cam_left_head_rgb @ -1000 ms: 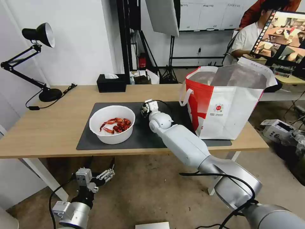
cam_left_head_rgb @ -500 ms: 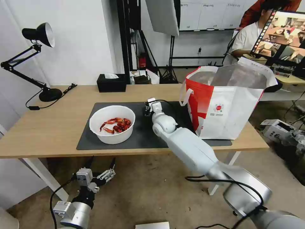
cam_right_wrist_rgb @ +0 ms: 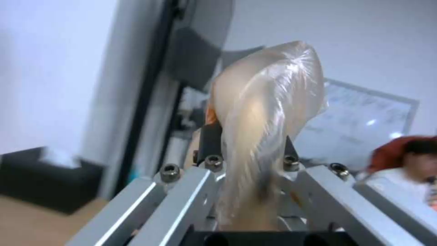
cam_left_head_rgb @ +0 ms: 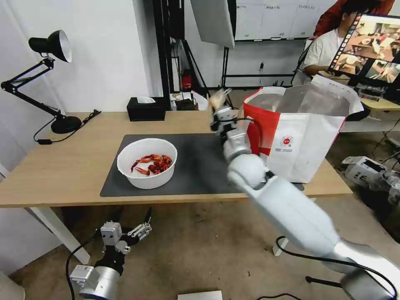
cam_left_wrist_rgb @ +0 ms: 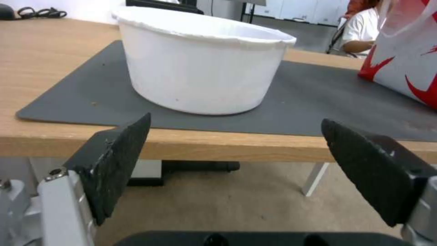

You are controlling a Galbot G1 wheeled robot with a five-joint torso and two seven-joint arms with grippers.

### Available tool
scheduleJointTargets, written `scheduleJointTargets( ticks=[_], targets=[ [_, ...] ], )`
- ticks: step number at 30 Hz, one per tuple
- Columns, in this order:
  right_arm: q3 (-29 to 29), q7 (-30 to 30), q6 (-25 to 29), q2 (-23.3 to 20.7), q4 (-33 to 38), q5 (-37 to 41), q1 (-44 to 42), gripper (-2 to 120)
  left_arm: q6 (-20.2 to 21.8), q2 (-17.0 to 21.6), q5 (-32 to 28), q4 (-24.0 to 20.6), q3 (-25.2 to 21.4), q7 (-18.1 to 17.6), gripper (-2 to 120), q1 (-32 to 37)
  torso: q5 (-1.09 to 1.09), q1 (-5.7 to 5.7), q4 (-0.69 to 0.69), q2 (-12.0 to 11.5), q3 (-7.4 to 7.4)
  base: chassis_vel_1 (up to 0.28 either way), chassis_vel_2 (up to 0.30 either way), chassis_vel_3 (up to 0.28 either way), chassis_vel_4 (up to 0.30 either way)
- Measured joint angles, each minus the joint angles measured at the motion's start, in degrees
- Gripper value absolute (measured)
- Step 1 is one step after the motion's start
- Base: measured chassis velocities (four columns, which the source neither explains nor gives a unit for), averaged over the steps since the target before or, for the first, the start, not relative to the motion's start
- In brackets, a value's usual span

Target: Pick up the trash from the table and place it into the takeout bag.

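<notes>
Right end effector [cam_left_head_rgb: 218,101] clamped on knotted beige plastic pouch [cam_right_wrist_rgb: 264,112] — raised beside white-and-red takeout bag [cam_left_head_rgb: 300,137]; left end effector [cam_left_wrist_rgb: 237,171] wide open, empty — in front of light-wood bench [cam_left_head_rgb: 62,166].

- Motion-blurred: translucent beige plastic pouch [cam_right_wrist_rgb: 266,112] covering the right pincer [cam_right_wrist_rgb: 248,150] tips.
- Cut off at the frame edge: white-and-red takeout bag [cam_left_wrist_rgb: 409,51].
</notes>
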Motion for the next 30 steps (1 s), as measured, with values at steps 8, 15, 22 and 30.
scheduleJointTargets(
  ticks=[8,15,22,30],
  targets=[
    [7.13,3.16,-4.18,-7.29,1.61,4.81,-1.10,6,0.00,-0.18,0.09,-0.22,0.64,-0.02,100,0.10,0.00,0.00,-0.01,0.00,0.00,0.000,0.000,0.000,0.000],
    [9.03,3.35,-8.00,-11.14,1.84,10.81,-1.01,6,0.04,-0.23,0.12,-0.22,1.22,-0.04,100,0.04,-0.01,0.00,-0.01,0.00,0.00,0.000,0.000,0.000,0.000],
    [9.33,2.05,-15.63,-13.20,2.94,17.40,-1.23,14,0.07,-0.24,0.13,-0.32,1.36,-0.05,100,-0.02,-0.01,0.01,-0.01,0.00,0.00,0.000,0.000,0.000,0.000],
    [8.84,1.50,-19.65,-14.73,3.81,20.74,0.49,44,0.10,0.01,-0.30,-0.51,1.22,-0.08,100,-0.27,-0.03,0.00,0.00,0.00,0.00,0.000,0.000,0.000,0.000]
  ],
)
